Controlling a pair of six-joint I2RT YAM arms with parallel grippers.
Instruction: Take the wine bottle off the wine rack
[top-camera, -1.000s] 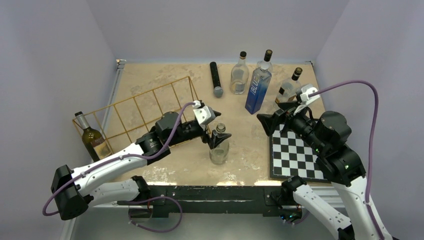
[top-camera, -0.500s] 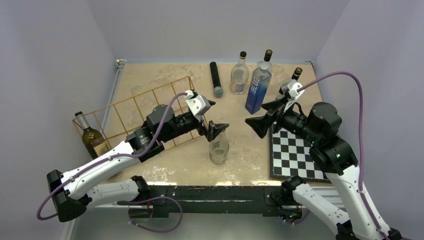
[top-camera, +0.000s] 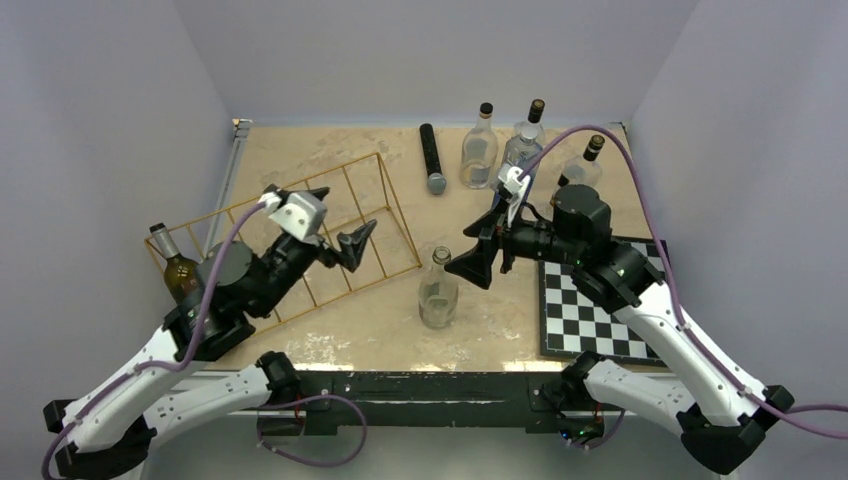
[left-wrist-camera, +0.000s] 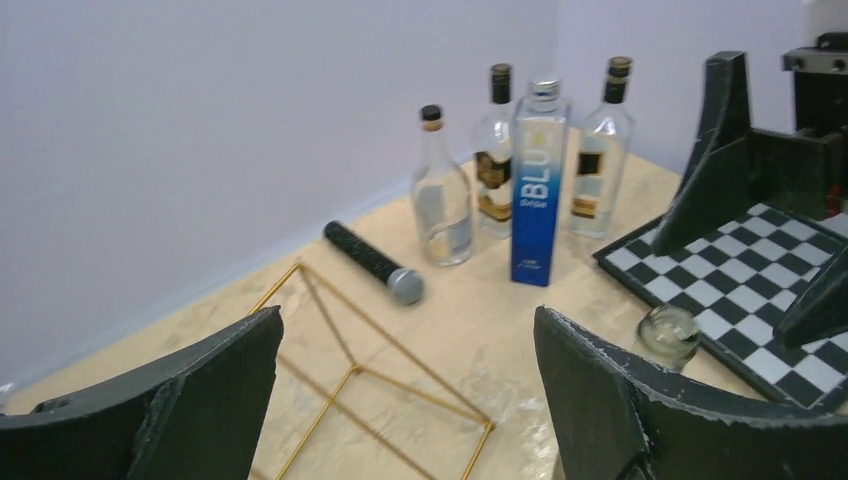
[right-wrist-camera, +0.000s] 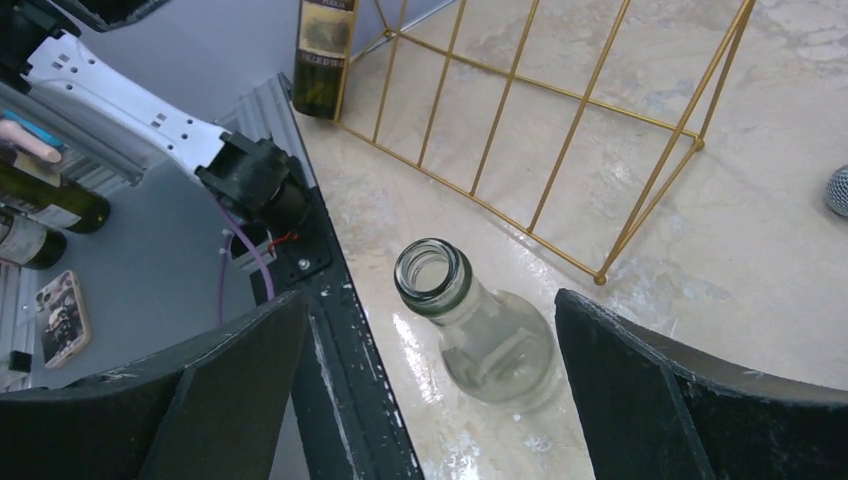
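The gold wire wine rack (top-camera: 300, 225) lies on the left half of the table. It also shows in the left wrist view (left-wrist-camera: 380, 380) and the right wrist view (right-wrist-camera: 540, 120). A dark green wine bottle (top-camera: 180, 277) lies tilted at its far left end, also seen in the right wrist view (right-wrist-camera: 325, 50). A clear open-mouthed bottle (top-camera: 438, 292) stands upright on the table just right of the rack's near corner. My left gripper (top-camera: 338, 218) is open and empty above the rack's right part. My right gripper (top-camera: 480, 245) is open just right of and above the clear bottle (right-wrist-camera: 470, 325).
At the back stand several bottles, among them a blue one (top-camera: 520, 150). A black microphone (top-camera: 432, 160) lies there too. A chessboard (top-camera: 590, 310) lies at the right front. The black table edge rail (right-wrist-camera: 330, 330) runs close to the clear bottle.
My left gripper has let go of the clear bottle's neck and drawn back left, over the rack. My right gripper has swung left to the clear bottle. The bottle stays upright.
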